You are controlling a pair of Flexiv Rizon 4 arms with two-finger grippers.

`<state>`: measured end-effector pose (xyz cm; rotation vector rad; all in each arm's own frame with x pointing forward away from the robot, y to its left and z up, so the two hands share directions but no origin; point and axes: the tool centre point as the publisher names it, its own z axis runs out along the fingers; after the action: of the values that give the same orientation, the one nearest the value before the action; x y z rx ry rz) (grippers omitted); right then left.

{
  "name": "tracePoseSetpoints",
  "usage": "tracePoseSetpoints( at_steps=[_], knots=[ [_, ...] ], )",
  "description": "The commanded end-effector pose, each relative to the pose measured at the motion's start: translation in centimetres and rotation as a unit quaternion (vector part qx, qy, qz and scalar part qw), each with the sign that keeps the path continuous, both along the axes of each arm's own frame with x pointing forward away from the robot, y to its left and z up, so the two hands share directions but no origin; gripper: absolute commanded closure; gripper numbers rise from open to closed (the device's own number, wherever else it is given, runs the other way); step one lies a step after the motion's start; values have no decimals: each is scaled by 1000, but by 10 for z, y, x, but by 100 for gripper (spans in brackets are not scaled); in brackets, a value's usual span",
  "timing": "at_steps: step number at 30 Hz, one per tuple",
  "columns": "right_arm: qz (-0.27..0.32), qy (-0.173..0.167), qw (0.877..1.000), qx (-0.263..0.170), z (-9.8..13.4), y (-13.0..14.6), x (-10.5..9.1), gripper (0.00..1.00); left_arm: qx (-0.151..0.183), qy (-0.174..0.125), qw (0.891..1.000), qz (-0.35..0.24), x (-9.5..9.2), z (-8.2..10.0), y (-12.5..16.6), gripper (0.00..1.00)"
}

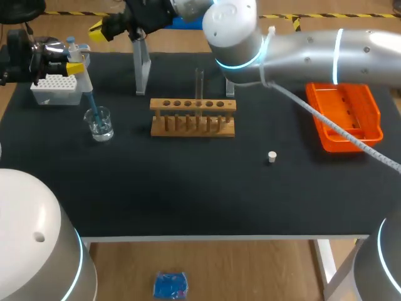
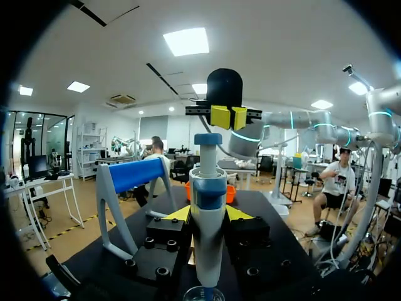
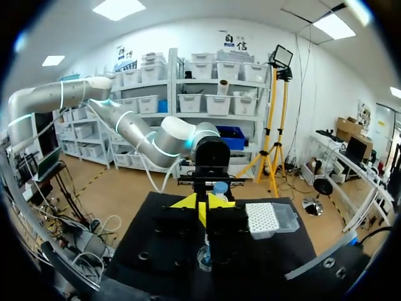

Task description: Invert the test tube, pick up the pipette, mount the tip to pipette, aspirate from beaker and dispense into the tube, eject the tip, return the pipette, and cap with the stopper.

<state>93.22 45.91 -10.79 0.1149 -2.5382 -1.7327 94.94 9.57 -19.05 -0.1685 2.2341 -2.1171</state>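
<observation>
My left gripper [image 2: 208, 214] is shut on the white and blue pipette [image 2: 207, 213], which stands upright with its blue tip [image 1: 93, 106] down in the glass beaker [image 1: 99, 123]. My right gripper [image 2: 229, 117] is shut with nothing between its yellow tips and hovers just beyond and above the pipette's blue top; in the head view it [image 1: 99, 29] shows at the far left. A clear test tube [image 1: 199, 84] stands upright in the wooden rack [image 1: 193, 117]. The small white stopper [image 1: 272, 157] lies on the mat to the rack's right.
A white tip box [image 1: 56, 88] sits beside the beaker at the far left. The pipette stand [image 1: 143, 69] rises behind the rack. An orange tray [image 1: 344, 116] lies at the right. My right arm [image 1: 301, 56] spans the back of the table.
</observation>
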Motion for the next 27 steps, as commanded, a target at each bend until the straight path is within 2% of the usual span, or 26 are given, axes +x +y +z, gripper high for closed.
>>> tracePoseSetpoints(
  at_steps=[1, 15, 27],
  knots=[
    [20, 12, 1000, -22, 5, 9, 5, 100, 0, -1, 1000, -1, 0, 0, 0, 100],
    [-33, 45, 998, -19, 3, 33, 8, 100, 0, -1, 1000, -1, 0, 0, 0, 100],
    [-38, 39, 998, -19, 1, 50, 10, 100, 0, -1, 1000, -1, 0, 0, 0, 100]
  ],
)
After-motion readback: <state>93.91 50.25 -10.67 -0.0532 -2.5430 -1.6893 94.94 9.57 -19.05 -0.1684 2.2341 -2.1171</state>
